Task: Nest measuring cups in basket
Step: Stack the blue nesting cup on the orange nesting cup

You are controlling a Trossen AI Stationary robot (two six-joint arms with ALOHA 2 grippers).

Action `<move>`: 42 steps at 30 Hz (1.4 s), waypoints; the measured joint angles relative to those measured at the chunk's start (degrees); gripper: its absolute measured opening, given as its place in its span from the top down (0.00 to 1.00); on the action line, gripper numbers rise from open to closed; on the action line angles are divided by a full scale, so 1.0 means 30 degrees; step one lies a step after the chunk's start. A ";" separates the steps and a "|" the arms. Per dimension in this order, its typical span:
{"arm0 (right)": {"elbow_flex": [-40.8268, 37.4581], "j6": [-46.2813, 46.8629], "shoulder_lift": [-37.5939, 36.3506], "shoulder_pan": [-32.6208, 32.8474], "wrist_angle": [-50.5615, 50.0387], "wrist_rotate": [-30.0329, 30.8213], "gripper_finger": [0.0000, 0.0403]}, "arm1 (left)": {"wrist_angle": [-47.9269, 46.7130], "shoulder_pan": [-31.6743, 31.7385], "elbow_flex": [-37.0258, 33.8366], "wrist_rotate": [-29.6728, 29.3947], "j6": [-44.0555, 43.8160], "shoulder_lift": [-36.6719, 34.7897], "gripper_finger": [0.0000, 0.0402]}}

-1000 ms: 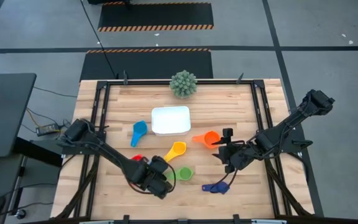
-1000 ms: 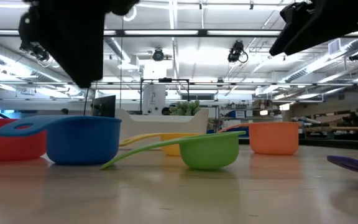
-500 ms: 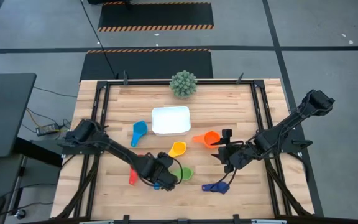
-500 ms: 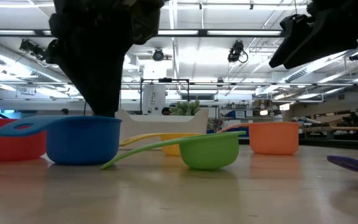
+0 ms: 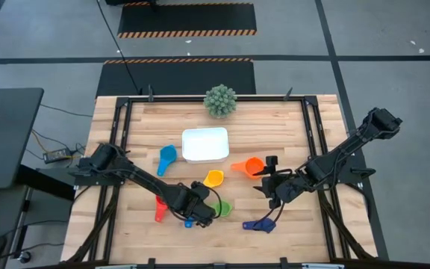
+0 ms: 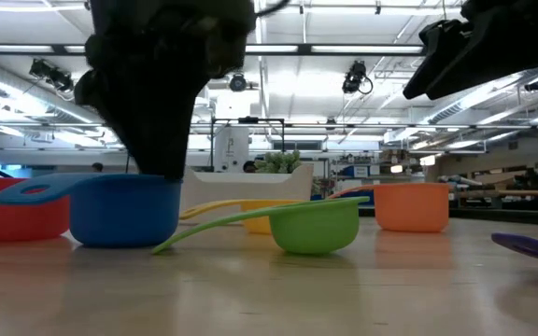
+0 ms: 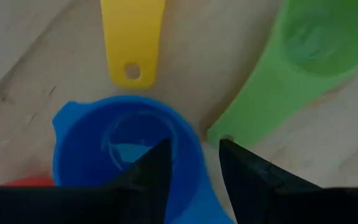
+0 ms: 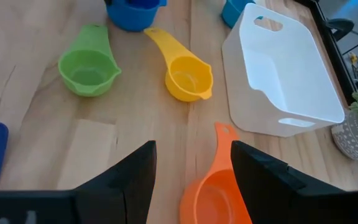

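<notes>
My left gripper [image 7: 191, 171] is open and points down over the blue cup [image 7: 120, 152]. One finger stands inside the bowl and the other outside its wall. The cup stands on the table [image 6: 124, 210], and in the high view only a blue bit [image 5: 188, 222] shows under the gripper [image 5: 200, 211]. Around it lie the red cup [image 5: 160, 208], green cup [image 5: 222, 208], yellow cup [image 5: 213, 178], orange cup [image 5: 251, 166], light blue cup [image 5: 167, 157] and dark blue cup [image 5: 258, 224]. The white basket [image 5: 205, 144] sits farther back. My right gripper [image 5: 269, 183] is open and hovers near the orange cup [image 8: 213, 186]. My left gripper straddles the blue cup's wall [image 7: 194, 155] on the side toward the green cup, coming from above with one finger [image 7: 151, 171] inside the bowl and one outside. I cannot tell whether either finger touches the wall. The cup stands upright on the table.
A spiky green plant [image 5: 220, 100] stands at the far edge behind the basket. The green cup's handle [image 7: 241, 118] and the yellow cup's handle [image 7: 132, 43] lie close beside the blue cup. Bare wood shows along the near edge and on the table's far left and right.
My left gripper has moved toward the table's right and down, until its fingers reach the blue cup's rim. The cups have stayed where they were.
</notes>
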 joint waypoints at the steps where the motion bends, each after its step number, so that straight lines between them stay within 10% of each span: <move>1: 0.0000 -0.0045 0.0000 0.0000 0.0061 -0.0007 0.47 | -0.0059 0.0051 -0.0008 0.0149 -0.0004 0.0171 0.65; 16: 0.0000 -0.0354 0.0000 0.0015 0.0385 -0.0443 0.47 | 0.0098 0.0415 0.0007 0.0444 0.2664 0.0589 0.65; 30: 0.0000 -0.0313 0.0000 0.0015 0.0377 -0.0509 0.47 | 0.0047 0.0276 0.0007 0.1611 0.4739 0.0567 0.96; 42: 0.0000 -0.0311 0.0000 0.0015 0.0368 -0.0509 0.47 | -0.0160 -0.0570 0.0029 0.1966 0.8984 0.0553 0.97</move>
